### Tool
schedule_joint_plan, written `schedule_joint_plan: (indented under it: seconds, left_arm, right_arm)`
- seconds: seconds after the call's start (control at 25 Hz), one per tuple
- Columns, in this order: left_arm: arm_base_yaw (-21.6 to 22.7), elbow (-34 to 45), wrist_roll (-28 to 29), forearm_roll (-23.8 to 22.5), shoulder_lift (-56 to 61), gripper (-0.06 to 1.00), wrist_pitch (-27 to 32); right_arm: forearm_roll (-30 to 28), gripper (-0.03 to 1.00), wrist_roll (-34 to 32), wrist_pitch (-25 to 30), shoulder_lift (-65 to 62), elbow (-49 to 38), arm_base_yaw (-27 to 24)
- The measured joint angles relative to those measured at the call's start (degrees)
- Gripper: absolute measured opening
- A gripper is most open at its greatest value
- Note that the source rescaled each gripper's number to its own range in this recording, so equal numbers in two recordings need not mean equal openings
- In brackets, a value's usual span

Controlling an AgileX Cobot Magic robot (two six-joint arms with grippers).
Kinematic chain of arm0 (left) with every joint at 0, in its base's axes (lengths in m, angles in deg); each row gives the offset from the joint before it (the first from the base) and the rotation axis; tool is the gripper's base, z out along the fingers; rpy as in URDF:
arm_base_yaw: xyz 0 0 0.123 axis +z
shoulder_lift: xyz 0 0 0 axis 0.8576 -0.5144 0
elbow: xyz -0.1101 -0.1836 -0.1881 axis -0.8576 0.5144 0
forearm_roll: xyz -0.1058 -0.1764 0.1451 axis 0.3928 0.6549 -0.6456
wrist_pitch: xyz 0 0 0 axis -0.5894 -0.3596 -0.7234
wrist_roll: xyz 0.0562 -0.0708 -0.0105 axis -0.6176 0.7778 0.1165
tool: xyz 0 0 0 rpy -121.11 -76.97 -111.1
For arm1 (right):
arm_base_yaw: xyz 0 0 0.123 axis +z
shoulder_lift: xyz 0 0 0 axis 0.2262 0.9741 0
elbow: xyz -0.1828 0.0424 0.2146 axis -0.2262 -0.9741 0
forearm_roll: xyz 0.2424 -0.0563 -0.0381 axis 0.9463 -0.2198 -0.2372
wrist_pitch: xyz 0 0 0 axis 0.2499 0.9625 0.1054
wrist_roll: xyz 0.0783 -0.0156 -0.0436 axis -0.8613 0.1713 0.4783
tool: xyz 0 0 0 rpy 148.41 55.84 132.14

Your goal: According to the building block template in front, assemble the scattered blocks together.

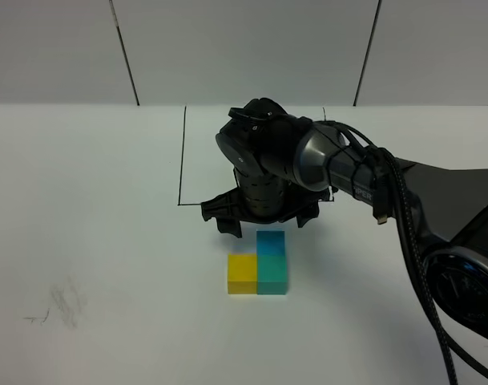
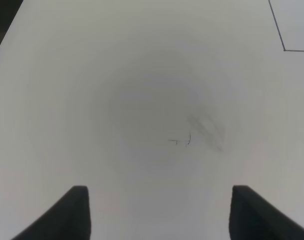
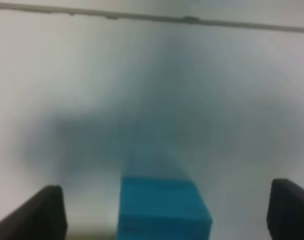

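The right hand (image 1: 260,220) is hanging wide open over the sky-blue cube (image 1: 271,242), gripping nothing; lifting straight up should be keeping the cluster undisturbed.

yellow cube (image 1: 243,272): 1 | teal cube (image 1: 272,276): 1 | blue cube (image 1: 270,242): 1

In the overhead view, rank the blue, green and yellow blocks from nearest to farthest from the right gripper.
1. Blue block: directly below the open right gripper.
2. Green block: just in front of the blue.
3. Yellow block: left of green; nearly tied with it.
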Motion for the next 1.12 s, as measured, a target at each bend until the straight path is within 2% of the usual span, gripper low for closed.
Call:
schedule_joint_plan:
  seconds: [0.12, 0.32, 0.52, 0.68, 0.92, 1.12]
  left_arm:
    - [0.00, 0.00, 0.00, 0.00, 0.00, 0.36, 0.00]
    - [0.00, 0.00, 0.00, 0.00, 0.00, 0.36, 0.00]
    - [0.00, 0.00, 0.00, 0.00, 0.00, 0.36, 0.00]
    - [0.00, 0.00, 0.00, 0.00, 0.00, 0.36, 0.00]
    - [0.00, 0.00, 0.00, 0.00, 0.00, 0.36, 0.00]
    - [0.00, 0.00, 0.00, 0.00, 0.00, 0.36, 0.00]
  right_arm:
    - [-3.25, 0.80, 2.78, 0.30, -2.65, 1.83, 0.00]
    - [-11.98, 0.80, 7.06, 0.64, -8.77, 5.74, -0.58]
    - [-16.10, 0.80, 11.07, 0.63, -15.61, 6.89, -5.06]
    - [-15.69, 0.80, 17.43, 0.32, -21.51, 6.89, -12.11]
    - [-11.20, 0.80, 30.87, -0.10, -30.29, 6.93, -24.16]
    - [-7.26, 0.80, 40.51, 4.57, -36.45, 6.93, -33.61]
